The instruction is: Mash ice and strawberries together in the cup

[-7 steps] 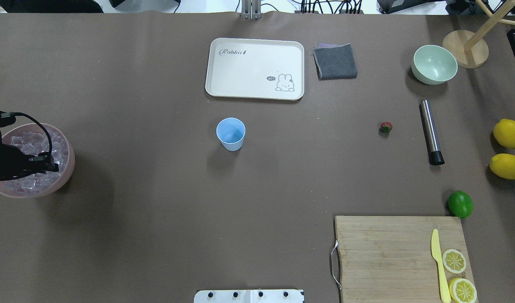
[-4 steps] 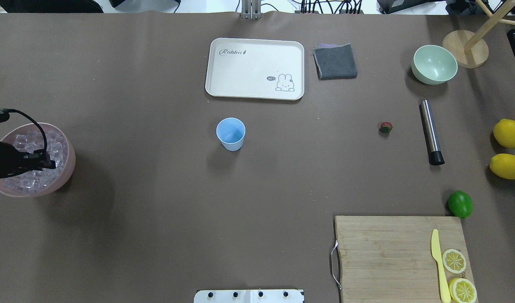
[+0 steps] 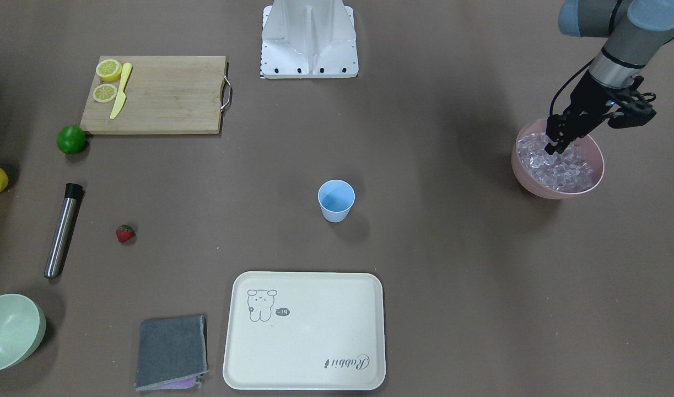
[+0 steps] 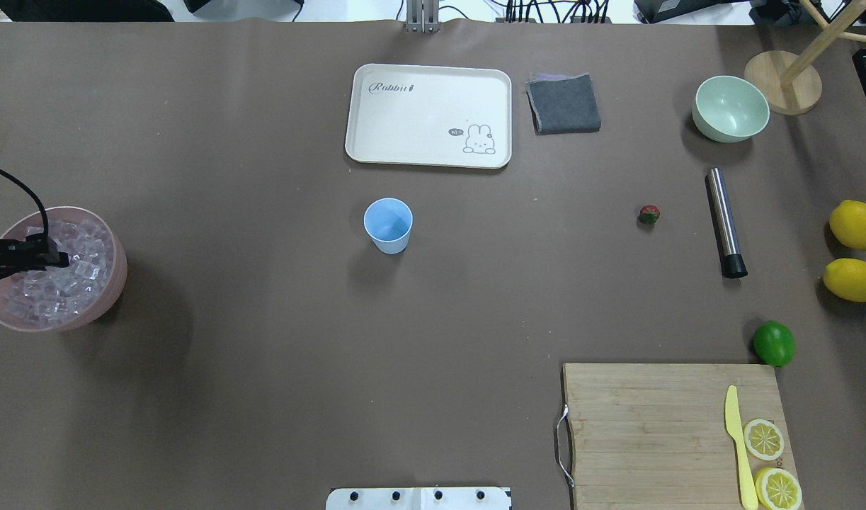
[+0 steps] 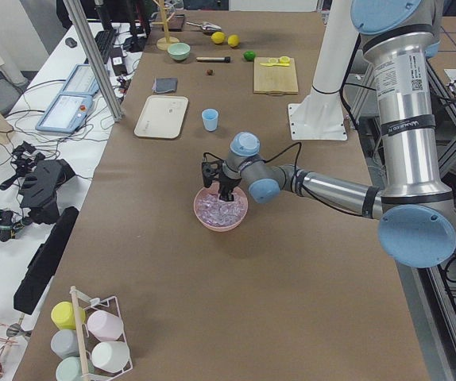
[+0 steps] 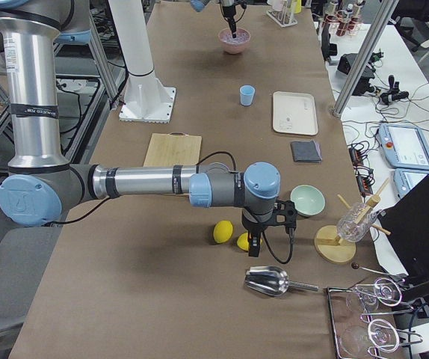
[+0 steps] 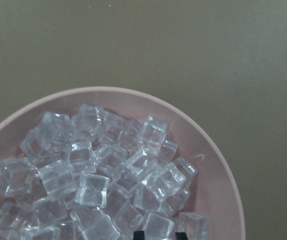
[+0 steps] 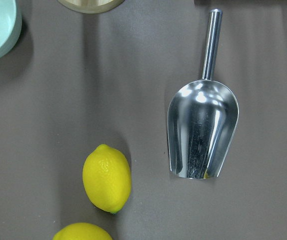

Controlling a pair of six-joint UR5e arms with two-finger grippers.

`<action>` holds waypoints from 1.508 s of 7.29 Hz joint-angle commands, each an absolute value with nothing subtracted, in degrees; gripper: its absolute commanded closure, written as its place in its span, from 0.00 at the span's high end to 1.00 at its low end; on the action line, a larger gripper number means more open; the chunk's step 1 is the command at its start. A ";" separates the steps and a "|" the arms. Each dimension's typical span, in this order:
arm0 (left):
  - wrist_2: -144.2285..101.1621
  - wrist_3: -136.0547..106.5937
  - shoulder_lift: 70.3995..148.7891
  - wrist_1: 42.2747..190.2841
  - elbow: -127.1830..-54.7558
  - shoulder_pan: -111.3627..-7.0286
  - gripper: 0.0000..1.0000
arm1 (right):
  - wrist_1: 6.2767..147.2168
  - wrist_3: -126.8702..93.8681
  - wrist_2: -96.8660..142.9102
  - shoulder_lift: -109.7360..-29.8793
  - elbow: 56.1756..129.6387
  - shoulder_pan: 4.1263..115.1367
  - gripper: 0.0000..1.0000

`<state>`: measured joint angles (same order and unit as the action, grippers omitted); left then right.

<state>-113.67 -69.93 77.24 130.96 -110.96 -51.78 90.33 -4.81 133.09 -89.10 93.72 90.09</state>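
1. Filling the pink bowl [image 3: 535,187] at the table's left end, the ice [image 7: 98,175] lies heaped as clear cubes.
2. The cup [image 4: 388,225] stands upright near the table's centre. Its inside shows bare blue. It is close to the cream tray [image 4: 404,120] and well apart from the pink bowl.
3. The strawberry [image 4: 649,214] lies on bare table to the right of the cup, near a steel cylinder with a black end [image 4: 723,219] but not touching it.
4. The left gripper [image 3: 556,146] points down over the bowl. The wrist view shows two dark fingertips [image 7: 139,234] at its lower edge, slightly apart, with a cube between them. Whether they are pinching it cannot be told.
5. The right gripper [image 6: 253,243] hangs at the table's far right end, above two lemons [image 8: 107,177] and a steel scoop [image 8: 203,130]. Its fingers are open.
6. Also on the right are a pale green bowl [image 4: 730,108], a lime [image 4: 773,343] and a cutting board [image 4: 645,425].
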 commanded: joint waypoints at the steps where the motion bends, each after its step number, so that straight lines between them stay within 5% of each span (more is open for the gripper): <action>1: -113.73 -67.76 76.98 131.31 -112.67 -55.37 0.00 | 90.26 -4.75 133.15 -88.95 93.78 90.09 1.00; 7: -106.49 -89.71 117.63 105.59 -106.45 -43.12 0.00 | 90.26 -4.75 133.24 -88.51 93.78 90.09 1.00; 11: -97.83 -92.19 127.16 106.00 -97.57 -34.82 0.00 | 90.26 -4.83 133.24 -88.33 93.69 90.09 1.00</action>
